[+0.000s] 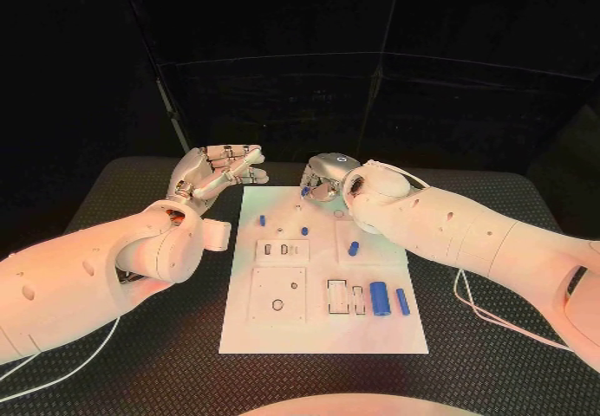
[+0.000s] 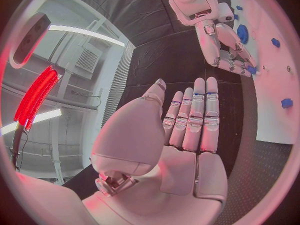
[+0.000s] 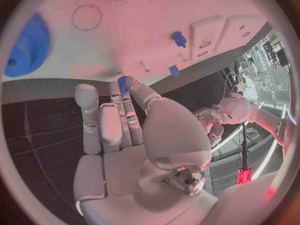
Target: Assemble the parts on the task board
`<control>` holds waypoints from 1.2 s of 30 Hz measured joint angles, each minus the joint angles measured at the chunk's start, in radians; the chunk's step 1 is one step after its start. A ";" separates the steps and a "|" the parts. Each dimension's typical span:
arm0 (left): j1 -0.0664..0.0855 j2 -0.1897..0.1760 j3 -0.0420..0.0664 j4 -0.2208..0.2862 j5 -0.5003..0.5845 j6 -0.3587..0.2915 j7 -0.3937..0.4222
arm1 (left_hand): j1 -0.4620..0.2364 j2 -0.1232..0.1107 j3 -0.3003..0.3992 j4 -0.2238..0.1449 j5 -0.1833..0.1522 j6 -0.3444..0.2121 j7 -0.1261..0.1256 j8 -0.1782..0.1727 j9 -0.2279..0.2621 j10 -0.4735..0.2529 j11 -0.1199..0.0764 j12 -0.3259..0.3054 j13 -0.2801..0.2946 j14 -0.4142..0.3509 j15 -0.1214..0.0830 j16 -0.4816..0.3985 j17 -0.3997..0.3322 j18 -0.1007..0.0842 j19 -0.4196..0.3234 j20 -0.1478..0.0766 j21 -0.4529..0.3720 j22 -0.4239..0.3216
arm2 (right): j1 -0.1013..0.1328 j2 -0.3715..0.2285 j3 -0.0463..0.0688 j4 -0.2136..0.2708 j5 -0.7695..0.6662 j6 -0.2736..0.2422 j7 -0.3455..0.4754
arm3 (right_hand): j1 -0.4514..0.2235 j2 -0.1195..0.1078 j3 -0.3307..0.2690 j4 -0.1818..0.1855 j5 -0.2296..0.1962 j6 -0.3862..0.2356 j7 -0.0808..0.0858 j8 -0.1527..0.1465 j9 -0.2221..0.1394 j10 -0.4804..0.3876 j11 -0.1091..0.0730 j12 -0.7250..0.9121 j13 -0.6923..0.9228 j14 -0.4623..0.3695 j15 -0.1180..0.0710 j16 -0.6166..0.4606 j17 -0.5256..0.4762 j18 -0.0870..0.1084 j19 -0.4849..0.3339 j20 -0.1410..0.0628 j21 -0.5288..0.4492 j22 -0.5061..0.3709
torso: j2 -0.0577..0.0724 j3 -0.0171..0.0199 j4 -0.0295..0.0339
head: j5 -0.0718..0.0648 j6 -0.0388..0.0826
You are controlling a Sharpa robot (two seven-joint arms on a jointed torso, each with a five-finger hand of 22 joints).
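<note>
White task board (image 1: 322,338) mid-table, right hand (image 1: 328,176) at its far edge pinching a small blue part (image 3: 123,83), left hand (image 1: 215,176) raised beside board's far-left corner, fingers straight, holding nothing.

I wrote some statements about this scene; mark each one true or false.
1. The left hand holds a blue part. False: its fingers are spread and it holds nothing.
2. The right hand is at the far edge of the task board. True.
3. A blue gear lies on the board. True.
4. The board is black. False: it is white, on a black table.
5. The two blue cylinders lie on the board's near right part. True.
</note>
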 measured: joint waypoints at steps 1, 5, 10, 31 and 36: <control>0.000 0.000 0.000 0.000 0.000 0.000 0.000 | 0.000 0.000 0.000 0.000 0.000 0.000 0.000 0.000 0.000 0.000 0.000 0.000 0.000 0.000 0.000 0.000 0.000 0.000 0.000 0.000 0.000 0.000 | 0.000 0.001 0.000 -0.001 0.000 0.000 0.000 | 0.000 0.000 0.000 0.000 0.000 0.000 0.000 0.000 0.000 0.000 0.000 0.000 0.000 0.000 0.000 0.000 0.000 0.000 0.000 0.000 0.000 0.000 | 0.000 -0.0002 0.0000 | 0.000 0.000; 0.001 0.000 0.000 0.002 0.000 0.000 0.000 | 0.000 0.000 0.000 0.000 0.000 0.000 0.000 0.000 0.000 0.000 0.000 0.000 -0.001 0.000 0.000 0.000 0.000 0.000 0.000 0.000 0.000 0.000 | 0.001 0.007 0.000 -0.006 0.000 0.001 0.002 | 0.000 0.000 0.000 0.000 -0.001 -0.001 0.000 -0.002 0.000 0.000 0.000 0.000 0.000 0.000 0.000 0.003 0.000 0.000 0.000 0.000 0.000 0.000 | 0.001 -0.0005 -0.0001 | 0.001 0.000; 0.002 -0.001 0.001 0.003 0.000 0.000 -0.001 | 0.000 0.000 0.000 0.000 0.000 0.000 0.000 0.000 0.000 0.000 0.000 0.000 0.000 0.000 0.000 0.000 0.000 0.000 0.000 0.000 0.000 0.000 | 0.001 0.014 0.000 -0.013 -0.001 0.005 0.004 | -0.004 -0.004 0.002 0.003 -0.005 -0.001 -0.001 -0.006 0.003 0.000 0.000 0.000 0.000 0.000 0.000 0.003 0.000 0.000 0.000 0.000 0.000 0.000 | 0.001 -0.0012 -0.0001 | 0.002 -0.001; 0.003 -0.005 0.001 0.002 0.000 0.000 -0.002 | 0.000 0.000 -0.003 -0.003 0.000 0.000 0.000 0.000 0.000 0.000 0.000 -0.004 0.000 0.000 0.000 -0.005 0.001 0.000 0.000 0.000 0.000 -0.001 | 0.001 0.007 -0.001 -0.009 -0.006 0.013 -0.004 | -0.011 -0.089 -0.042 0.065 -0.052 -0.240 0.032 -0.014 -0.001 -0.268 0.050 0.009 -0.009 -0.007 0.029 -0.041 -0.104 0.000 -0.113 0.041 -0.085 -0.159 | 0.002 -0.0012 -0.0030 | 0.008 -0.003; 0.003 -0.009 0.001 0.002 0.000 0.001 -0.003 | 0.000 0.000 -0.003 -0.003 0.000 0.000 0.000 0.000 0.000 0.000 0.000 -0.004 0.000 0.000 0.000 -0.005 0.001 0.000 0.000 0.000 0.000 -0.001 | 0.000 -0.052 -0.001 0.063 -0.005 -0.003 -0.008 | -0.001 -0.090 -0.059 0.077 -0.052 -0.224 0.033 -0.005 0.002 -0.268 0.050 0.036 -0.007 -0.007 0.029 -0.041 -0.099 0.000 -0.113 0.041 -0.085 -0.155 | 0.002 -0.0005 -0.0049 | 0.007 -0.001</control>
